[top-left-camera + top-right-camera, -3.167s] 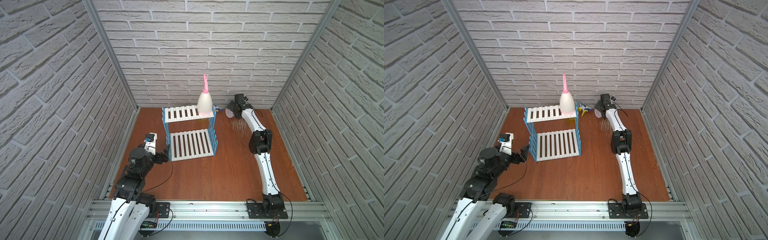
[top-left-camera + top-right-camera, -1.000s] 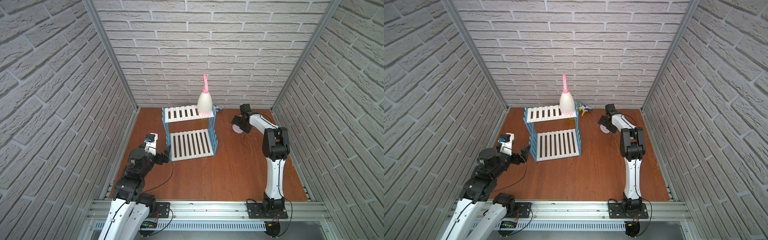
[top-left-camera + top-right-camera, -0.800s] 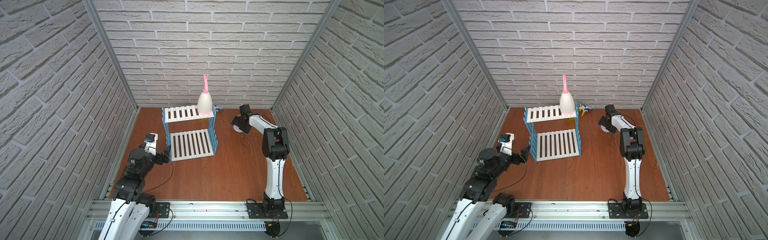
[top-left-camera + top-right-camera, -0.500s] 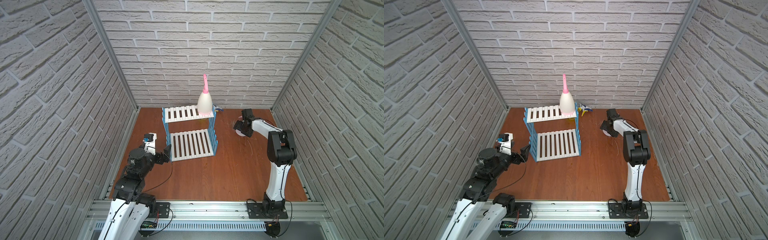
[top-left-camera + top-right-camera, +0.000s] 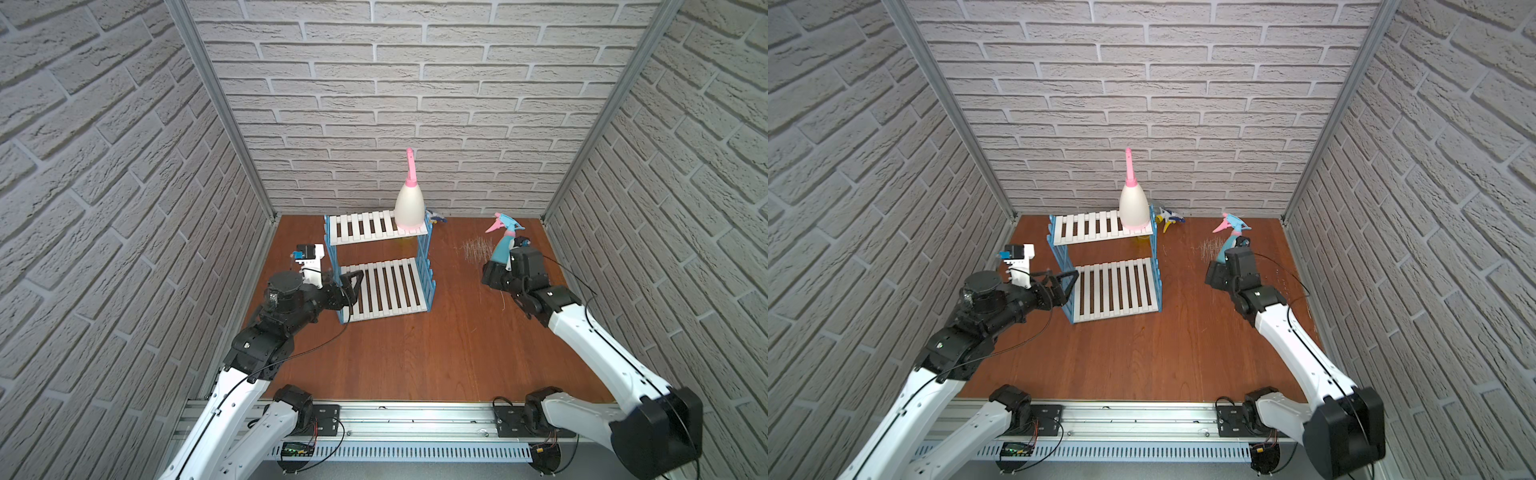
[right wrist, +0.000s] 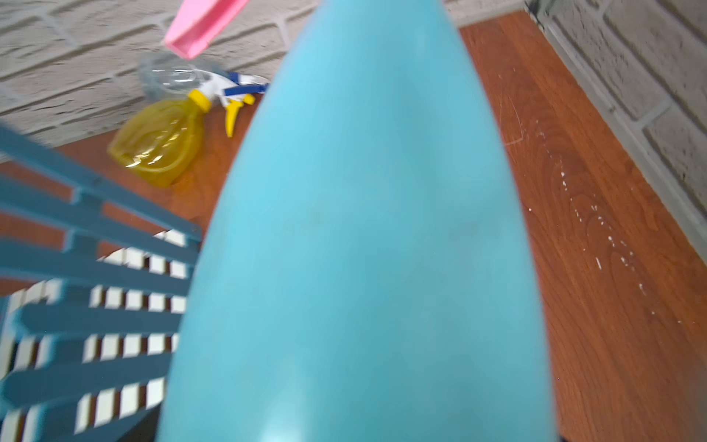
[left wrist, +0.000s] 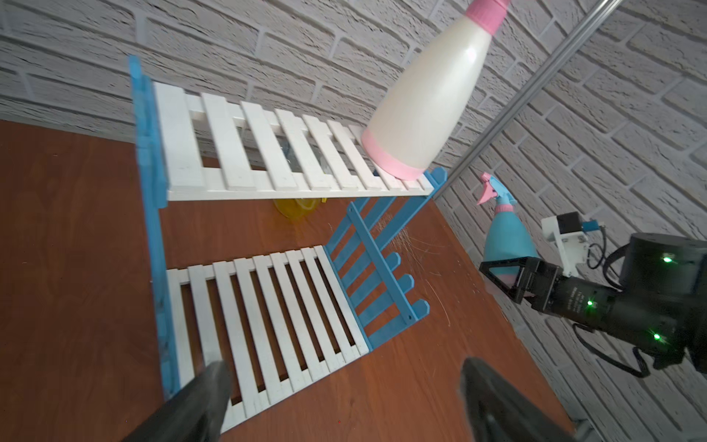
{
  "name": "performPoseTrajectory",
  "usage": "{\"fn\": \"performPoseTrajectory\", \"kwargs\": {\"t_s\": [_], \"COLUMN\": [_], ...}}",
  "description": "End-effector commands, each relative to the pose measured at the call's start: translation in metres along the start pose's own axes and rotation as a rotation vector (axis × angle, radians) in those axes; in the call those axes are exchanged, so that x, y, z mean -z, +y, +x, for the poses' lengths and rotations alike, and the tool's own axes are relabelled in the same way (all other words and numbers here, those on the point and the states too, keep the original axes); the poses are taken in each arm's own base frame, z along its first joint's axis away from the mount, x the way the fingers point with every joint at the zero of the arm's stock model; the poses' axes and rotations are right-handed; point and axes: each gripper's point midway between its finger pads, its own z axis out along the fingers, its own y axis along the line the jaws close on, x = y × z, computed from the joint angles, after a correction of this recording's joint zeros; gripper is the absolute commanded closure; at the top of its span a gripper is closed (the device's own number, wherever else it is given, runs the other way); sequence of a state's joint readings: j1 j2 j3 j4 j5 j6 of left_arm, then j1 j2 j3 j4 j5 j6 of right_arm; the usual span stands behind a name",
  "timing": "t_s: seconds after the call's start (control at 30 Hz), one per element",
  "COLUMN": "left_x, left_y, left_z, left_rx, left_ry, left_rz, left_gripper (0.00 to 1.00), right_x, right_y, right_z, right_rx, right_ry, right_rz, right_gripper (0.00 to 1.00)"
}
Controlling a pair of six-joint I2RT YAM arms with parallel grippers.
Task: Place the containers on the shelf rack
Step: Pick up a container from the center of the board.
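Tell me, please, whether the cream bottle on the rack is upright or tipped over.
Upright. The cream bottle stands on its pink base at one end of the rack's top shelf, its pink nozzle pointing straight up.

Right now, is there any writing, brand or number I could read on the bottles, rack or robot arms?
Nothing here is readable.
Small white print on the right gripper's black body: too blurred to read.
Cream bottle, blue bottle, shelf rack: no labels visible.

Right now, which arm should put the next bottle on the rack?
Right: the right fingers clasp the light-blue bottle beside the shelf rack; the left fingers are open and empty.
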State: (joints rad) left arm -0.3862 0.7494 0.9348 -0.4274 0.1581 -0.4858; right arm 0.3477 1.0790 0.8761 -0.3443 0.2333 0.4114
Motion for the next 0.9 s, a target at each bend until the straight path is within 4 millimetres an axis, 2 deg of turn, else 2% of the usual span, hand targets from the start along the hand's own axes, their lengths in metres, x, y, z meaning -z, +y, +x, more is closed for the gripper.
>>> {"fn": "performPoseTrajectory", "kwargs": {"t_s": [0.0, 0.2, 0.4, 0.57, 0.73, 0.8, 0.87], "left_x": [-0.012, -0.026, -0.034, -0.043, -0.05, -0.05, -0.049], "left_y": [-0.044, -0.11, -0.15, -0.164, -0.164, -0.166, -0.166], "left_z": [-0.03, -0.046, -0.051, -0.046, -0.042, -0.041, -0.04], "left_rx": [0.009, -0.027, -0.021, -0.03, -0.023, -0.023, -0.024], "left_ry": [-0.053, -0.028, 0.011, 0.05, 0.065, 0.069, 0.075], "left_rz": [0.138, 0.32, 0.455, 0.496, 0.487, 0.498, 0.503], "left_gripper": [0.02, 0.02, 0.02, 0.02, 0.02, 0.07, 0.2], "right_x": [0.033, 0.09, 0.123, 0.143, 0.151, 0.149, 0.149], "right_y": [0.013, 0.056, 0.102, 0.143, 0.174, 0.181, 0.185], "right_z": [-0.009, -0.003, 0.012, 0.013, 0.017, 0.019, 0.019], "right_rx": [0.109, 0.198, 0.276, 0.325, 0.352, 0.348, 0.345], "right_ry": [-0.143, -0.319, -0.362, -0.379, -0.374, -0.366, -0.361], "right_rz": [-0.034, -0.288, -0.52, -0.659, -0.749, -0.766, -0.778], "right_gripper": [0.23, 0.27, 0.31, 0.31, 0.31, 0.3, 0.3]}}
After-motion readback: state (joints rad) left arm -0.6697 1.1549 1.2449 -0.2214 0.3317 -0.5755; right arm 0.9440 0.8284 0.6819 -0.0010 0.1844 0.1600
